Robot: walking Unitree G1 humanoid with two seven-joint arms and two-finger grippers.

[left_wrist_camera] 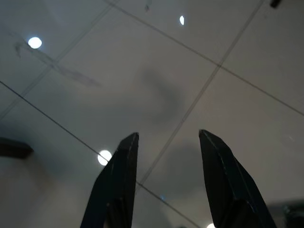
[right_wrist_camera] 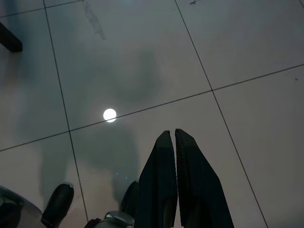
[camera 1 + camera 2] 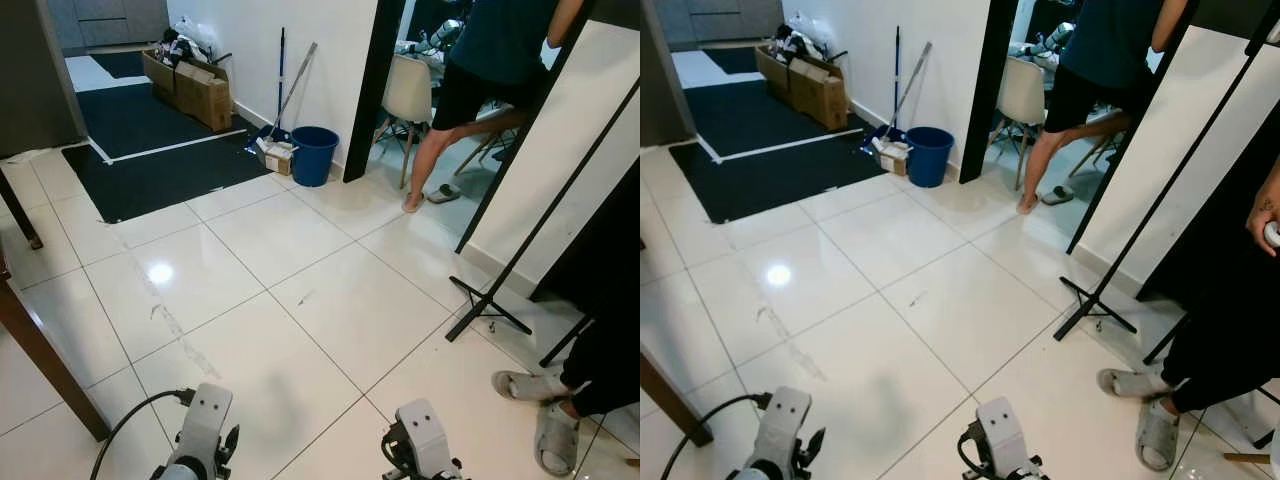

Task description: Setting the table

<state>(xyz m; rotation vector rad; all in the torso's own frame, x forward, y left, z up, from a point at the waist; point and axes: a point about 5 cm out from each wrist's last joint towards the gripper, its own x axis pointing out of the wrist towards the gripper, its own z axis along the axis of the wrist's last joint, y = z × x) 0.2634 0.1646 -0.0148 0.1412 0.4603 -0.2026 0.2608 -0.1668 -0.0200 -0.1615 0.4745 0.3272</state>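
Both arms hang idle: left hand (image 1: 166, 180) fingers parted, empty; right hand (image 2: 172, 180) pressed closed, empty. No tableware visible. Table leg (image 3: 45, 370) near left. Risk: walking on could strike the tripod (image 3: 490, 305) or the person's foot (image 3: 555, 435) near right.

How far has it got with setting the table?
Nothing looks done yet. The left tool is open and empty, the right tool shut on nothing, both over bare floor tiles. Only a wooden table leg shows at its left, so all the setting seems left.
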